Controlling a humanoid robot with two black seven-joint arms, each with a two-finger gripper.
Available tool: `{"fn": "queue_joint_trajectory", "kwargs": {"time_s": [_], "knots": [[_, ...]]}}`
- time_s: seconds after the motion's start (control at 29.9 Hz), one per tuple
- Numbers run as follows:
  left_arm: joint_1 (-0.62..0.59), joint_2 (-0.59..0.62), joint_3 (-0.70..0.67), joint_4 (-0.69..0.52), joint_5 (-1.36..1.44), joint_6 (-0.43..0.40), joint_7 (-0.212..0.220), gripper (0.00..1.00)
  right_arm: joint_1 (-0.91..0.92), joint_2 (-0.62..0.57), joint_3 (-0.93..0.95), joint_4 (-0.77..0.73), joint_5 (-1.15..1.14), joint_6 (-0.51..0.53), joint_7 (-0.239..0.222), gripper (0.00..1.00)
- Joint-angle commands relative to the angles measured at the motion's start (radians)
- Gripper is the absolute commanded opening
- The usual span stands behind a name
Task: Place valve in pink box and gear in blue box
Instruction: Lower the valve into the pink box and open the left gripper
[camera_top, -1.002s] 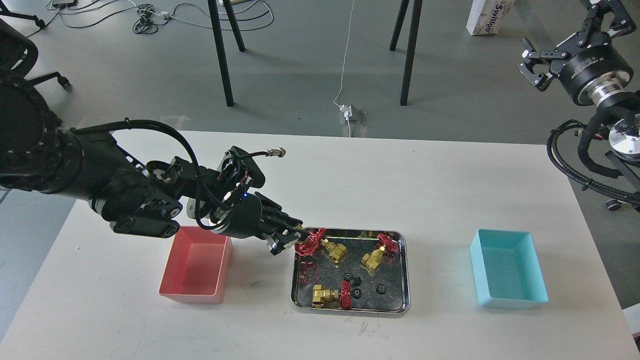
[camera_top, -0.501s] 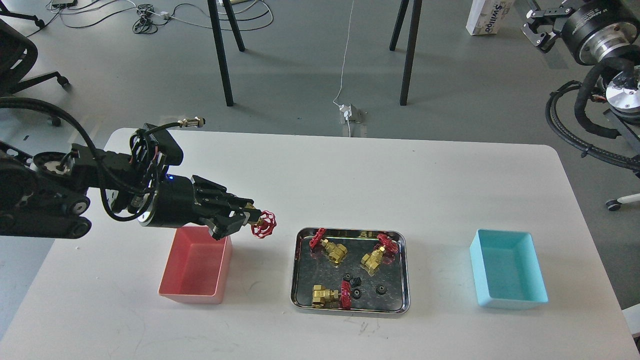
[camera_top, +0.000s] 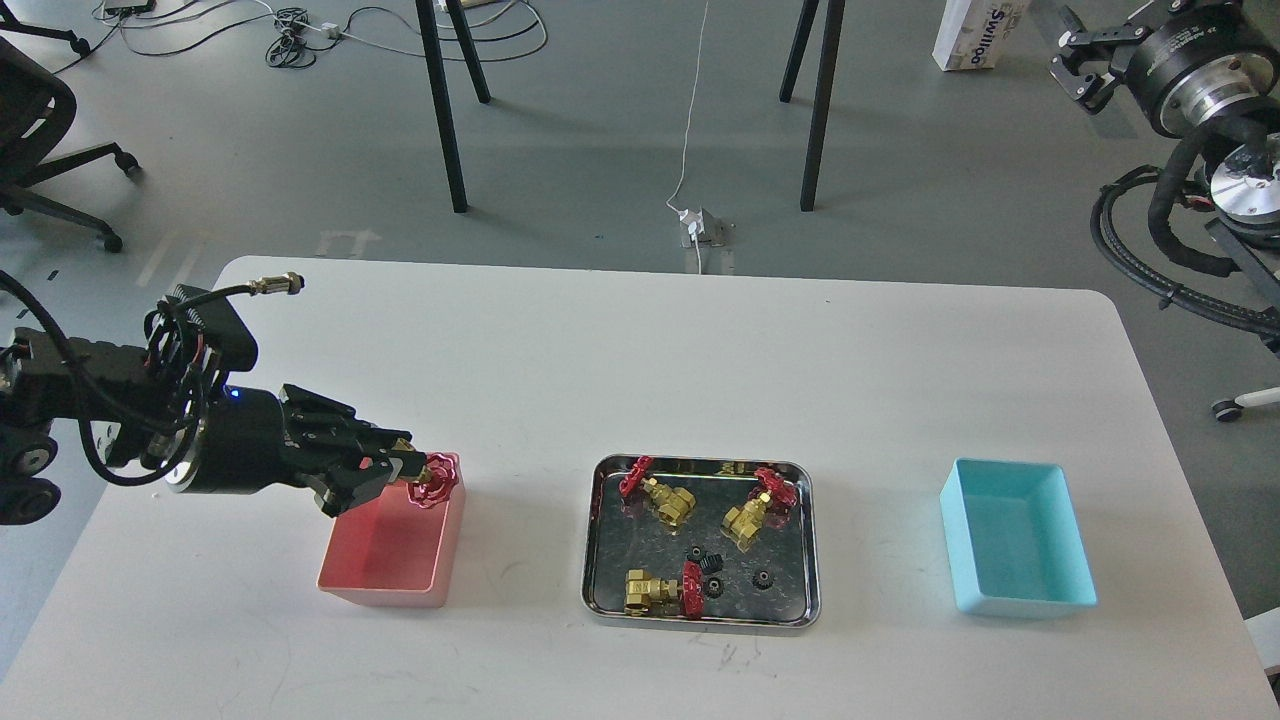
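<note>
My left gripper (camera_top: 402, 470) is shut on a valve (camera_top: 432, 481) with a red handwheel and holds it over the far right corner of the pink box (camera_top: 372, 587). Three more valves lie in the steel tray (camera_top: 700, 617): one at the back left (camera_top: 655, 491), one at the back right (camera_top: 760, 503), one at the front (camera_top: 660, 587). Four black gears (camera_top: 714, 586) lie in the tray's front middle. The blue box (camera_top: 1020, 600) stands at the right, empty. My right gripper (camera_top: 1085, 62) is raised off the table at the top right; its fingers cannot be told apart.
The white table's far edge (camera_top: 660, 272) runs across the middle of the view. Black stand legs, cables and a power strip (camera_top: 702, 228) are on the floor beyond. A cable loop (camera_top: 1170, 270) hangs at the right edge.
My left gripper lifted a valve from the tray's back left and carried it left, from beside the tray to over the pink box. The right arm rose toward the top right.
</note>
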Motion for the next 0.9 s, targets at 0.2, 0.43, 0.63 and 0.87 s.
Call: {"fn": "queue_joint_trajectory", "kwargs": {"time_s": [0.2,0.43,0.63,0.87], "knots": [[0.076,-0.044,0.005,0.087,0.0,-0.007,0.0,0.26,-0.016,0.021,0.001,0.001,0.001,-0.001,-0.017,0.99],[0.13,-0.073,0.006,0.161,0.0,-0.009,0.0,0.26,-0.047,0.015,0.003,0.003,0.001,0.01,-0.017,0.99],[0.164,-0.089,0.002,0.207,-0.003,-0.027,0.0,0.26,-0.055,0.015,0.001,0.003,0.001,0.013,-0.017,0.99],[0.195,-0.101,0.001,0.219,-0.003,-0.032,0.0,0.26,-0.082,0.015,0.001,0.006,0.001,0.015,-0.014,0.99]]}}
